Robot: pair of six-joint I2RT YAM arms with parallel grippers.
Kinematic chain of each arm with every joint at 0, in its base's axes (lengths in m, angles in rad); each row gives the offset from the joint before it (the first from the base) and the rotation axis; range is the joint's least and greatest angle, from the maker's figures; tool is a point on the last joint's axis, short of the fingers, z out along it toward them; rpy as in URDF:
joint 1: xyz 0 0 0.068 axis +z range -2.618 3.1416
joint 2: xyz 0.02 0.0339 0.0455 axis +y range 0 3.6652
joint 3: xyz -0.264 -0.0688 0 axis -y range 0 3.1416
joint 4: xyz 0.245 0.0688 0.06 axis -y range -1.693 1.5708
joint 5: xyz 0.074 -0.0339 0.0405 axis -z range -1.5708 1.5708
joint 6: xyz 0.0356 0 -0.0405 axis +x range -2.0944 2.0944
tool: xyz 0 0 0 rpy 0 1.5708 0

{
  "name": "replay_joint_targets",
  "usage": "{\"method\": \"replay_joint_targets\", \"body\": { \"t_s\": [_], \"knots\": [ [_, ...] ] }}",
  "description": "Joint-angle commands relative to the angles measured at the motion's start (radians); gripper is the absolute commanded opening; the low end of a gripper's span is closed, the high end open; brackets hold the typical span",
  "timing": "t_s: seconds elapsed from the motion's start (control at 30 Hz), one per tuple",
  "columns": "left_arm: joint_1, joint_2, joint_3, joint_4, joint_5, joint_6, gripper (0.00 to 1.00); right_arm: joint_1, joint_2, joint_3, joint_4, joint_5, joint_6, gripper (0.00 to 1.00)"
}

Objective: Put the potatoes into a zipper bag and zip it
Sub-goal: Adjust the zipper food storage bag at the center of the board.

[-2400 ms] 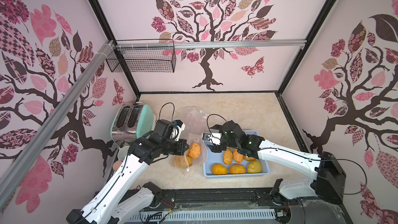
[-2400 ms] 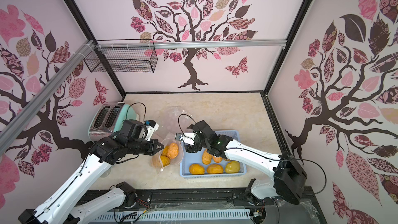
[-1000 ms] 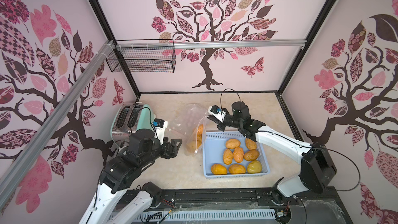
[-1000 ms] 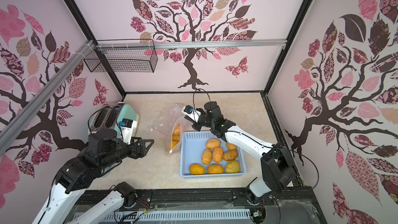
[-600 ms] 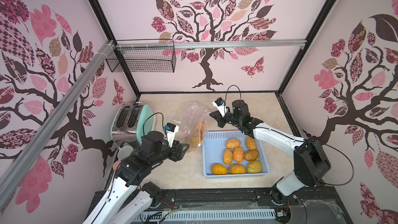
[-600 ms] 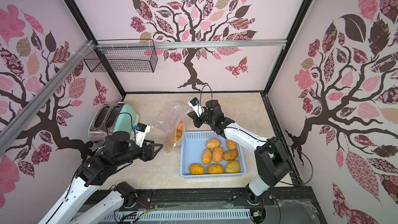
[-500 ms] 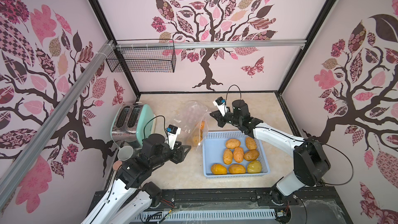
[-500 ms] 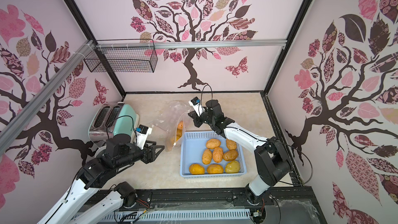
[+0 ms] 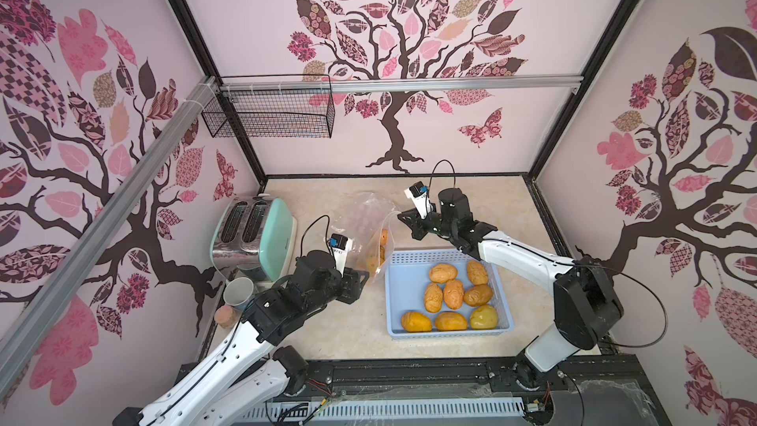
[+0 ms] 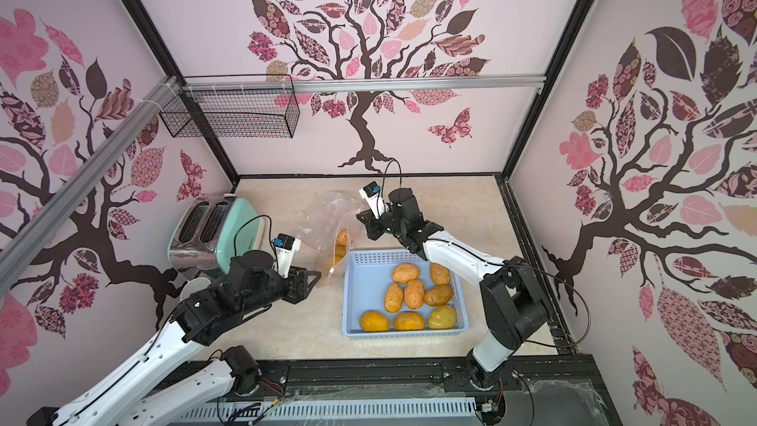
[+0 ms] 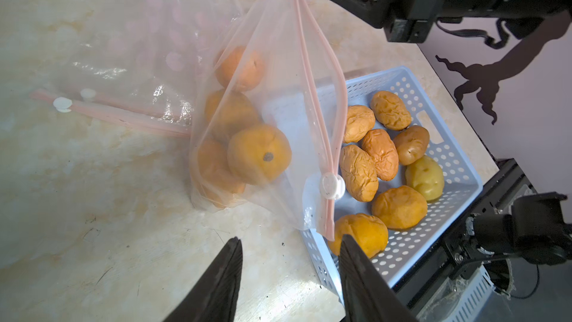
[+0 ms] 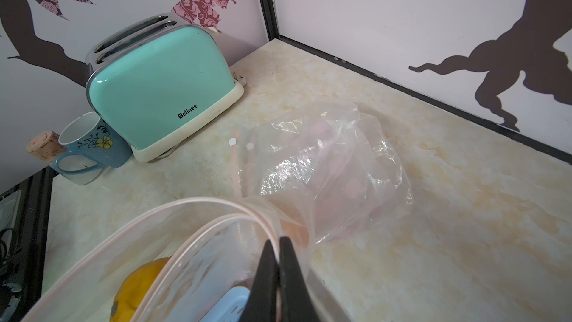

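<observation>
By my reading the job is about a third done. Four or so potatoes [image 11: 259, 153] sit in the zipper bag [image 11: 266, 66], which hangs below the right end effector [image 12: 279, 243], and its bottom seems to rest on the table [image 11: 108, 243]. Eight more lie loose in the blue basket [image 9: 504, 313], just beyond the left end effector [image 11: 289, 241] on its right side. The mouth is unzipped, with the white slider [image 11: 331, 184] near the low end of the pink zip strip. The rest of the loading is still to do, then the zipping.

The right end effector is pressed together on one corner of the bag's top edge and holds that side up. The left end effector is spread part way and empty. The strip's hanging end dangles just ahead of its fingertips, not between them.

A second ago the left end effector was a little back from the bag. It has since come forward and its jaws have narrowed, while the right one has stayed about where it was. The basket count is unchanged. Earlier still, the right end effector was lower, at the basket's corner, and the left was against the bag.
</observation>
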Motion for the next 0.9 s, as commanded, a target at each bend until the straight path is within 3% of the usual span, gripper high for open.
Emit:
{"method": "replay_joint_targets", "body": {
  "t_s": [0.0,0.17,0.33,0.47,0.73,0.87],
  "knots": [
    [-0.018,-0.005,-0.003,0.101,0.015,-0.057,0.53,-0.004,0.021,0.044,-0.031,-0.004,0.016,0.00],
    [-0.107,0.062,-0.008,0.141,0.008,0.003,0.50,-0.004,0.029,0.053,-0.050,0.015,0.003,0.00],
    [-0.250,0.189,0.088,0.005,-0.241,0.040,0.50,-0.003,0.045,0.068,-0.070,0.005,0.002,0.00],
    [-0.257,0.208,0.096,-0.038,-0.362,0.009,0.44,-0.003,0.043,0.057,-0.082,0.004,-0.012,0.00],
    [-0.257,0.226,0.076,0.012,-0.376,0.027,0.33,-0.004,0.047,0.060,-0.087,-0.008,-0.016,0.00],
    [-0.257,0.224,0.076,0.029,-0.353,0.047,0.21,-0.004,0.047,0.058,-0.095,-0.001,-0.024,0.00]
  ]
}}
